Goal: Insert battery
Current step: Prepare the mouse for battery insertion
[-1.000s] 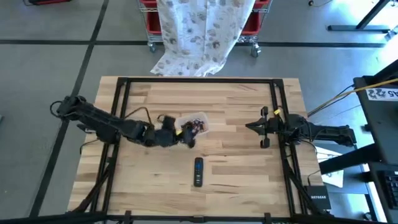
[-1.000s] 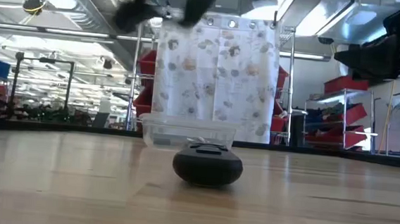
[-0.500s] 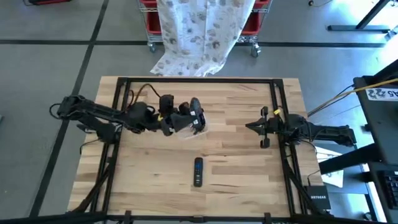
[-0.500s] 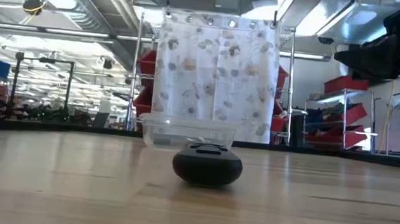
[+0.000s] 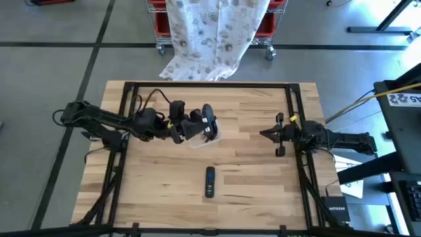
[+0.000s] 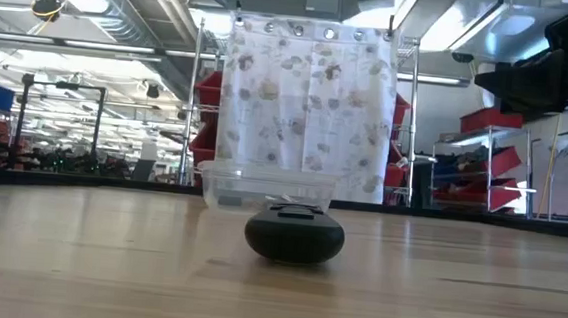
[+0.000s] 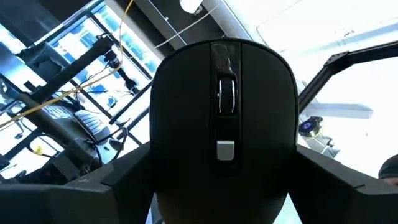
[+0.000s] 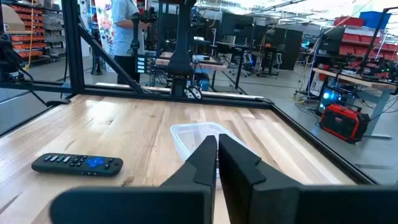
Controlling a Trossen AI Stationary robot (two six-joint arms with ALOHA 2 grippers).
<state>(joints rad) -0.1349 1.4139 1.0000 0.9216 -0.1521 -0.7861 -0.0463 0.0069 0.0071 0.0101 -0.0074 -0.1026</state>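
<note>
Our left gripper [image 5: 206, 123] pinches the black mouse [image 7: 224, 118] aloft above the clear tray [image 5: 200, 137], beyond the remote [image 5: 209, 181]. Right gripper [image 5: 279, 135] waits, fingers pressed together. Risk: the smooth mouse slipping.

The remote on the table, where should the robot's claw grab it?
Probably across the two long sides of the remote, near its middle, coming straight down from above. It lies flat on the table, long and narrow, with open wood on both sides.

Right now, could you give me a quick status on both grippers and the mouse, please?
Left gripper holds mouse aloft over clear tray. Right gripper shut, waiting at right edge. Remote untouched.
</note>
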